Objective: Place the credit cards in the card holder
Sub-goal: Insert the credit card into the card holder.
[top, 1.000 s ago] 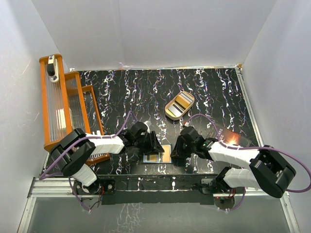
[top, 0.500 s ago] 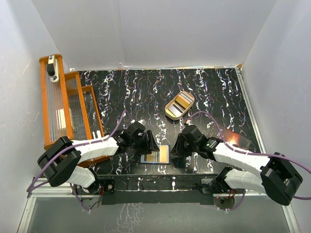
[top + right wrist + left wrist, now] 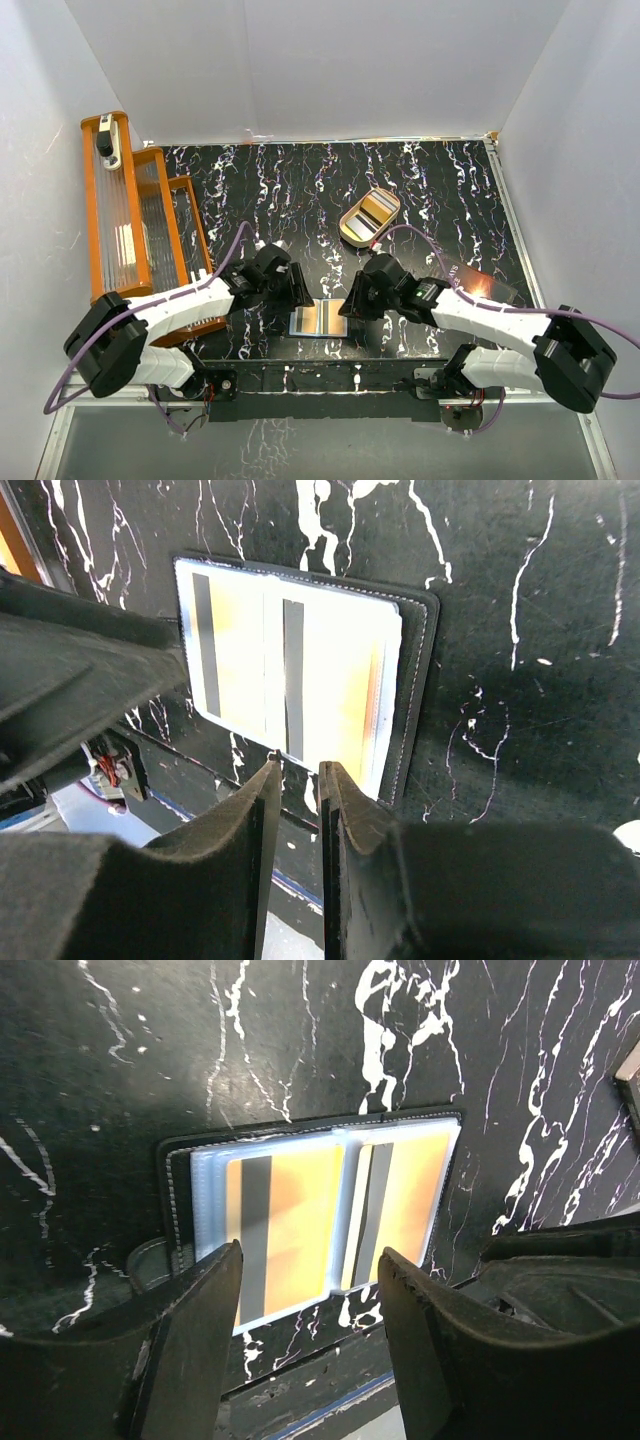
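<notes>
Top external is showing one card holder (image 3: 319,321) lying open at the near edge of the bench, about midway between the arm bases, long axis running left-right along that edge. Two gold-orange credit cards are sitting in its clear sleeves, one per half, left card (image 3: 290,1230) and right card (image 3: 408,1195), dark stripes running across the holder's short way. Left gripper (image 3: 297,292) is hovering just beside the holder's far-left corner; on its wrist cam the fingers are standing well apart with nothing between them, and the holder is lying straight ahead past the tips. Right gripper (image 3: 352,301) is sitting just beside the holder's right end; fingers are parted only by a thin slit, gripping nothing I can see, tips over the holder's edge. Neither arm is carrying a card. One tan tray (image 3: 342,226) is lying further back and slightly right, well apart from the holder, with more cards in it; can't count them at this resolution. Judging by layout, the right arm is the nearer one for the next fetch.
</notes>
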Action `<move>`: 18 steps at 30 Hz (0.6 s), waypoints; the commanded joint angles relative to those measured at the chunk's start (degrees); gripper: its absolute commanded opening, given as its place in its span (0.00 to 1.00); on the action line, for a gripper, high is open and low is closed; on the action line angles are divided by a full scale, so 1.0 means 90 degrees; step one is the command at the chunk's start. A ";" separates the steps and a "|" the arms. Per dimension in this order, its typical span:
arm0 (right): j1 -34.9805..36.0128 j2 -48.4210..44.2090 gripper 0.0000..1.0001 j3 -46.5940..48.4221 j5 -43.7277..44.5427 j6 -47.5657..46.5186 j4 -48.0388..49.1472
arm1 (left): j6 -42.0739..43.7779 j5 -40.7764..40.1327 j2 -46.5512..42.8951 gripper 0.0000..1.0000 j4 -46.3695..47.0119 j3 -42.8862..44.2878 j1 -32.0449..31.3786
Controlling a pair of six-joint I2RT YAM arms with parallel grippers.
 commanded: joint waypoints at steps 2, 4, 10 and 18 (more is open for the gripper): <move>0.0265 0.0295 0.20 0.0410 0.0100 0.0226 0.0225 | 0.0255 0.0030 -0.0475 0.56 -0.0452 0.0158 0.0263; 0.0387 0.0462 0.20 0.0521 0.0138 0.0237 0.0206 | 0.0318 0.0141 -0.0520 0.55 -0.0476 0.0151 0.0339; 0.0678 0.0808 0.21 0.0794 0.0171 0.0293 0.0318 | 0.0419 0.0842 -0.0696 0.54 -0.0394 0.0099 0.0710; 0.1005 0.1470 0.20 0.1296 0.0276 0.0422 0.0439 | 0.0128 0.1750 -0.0965 0.54 0.0172 -0.0200 0.1082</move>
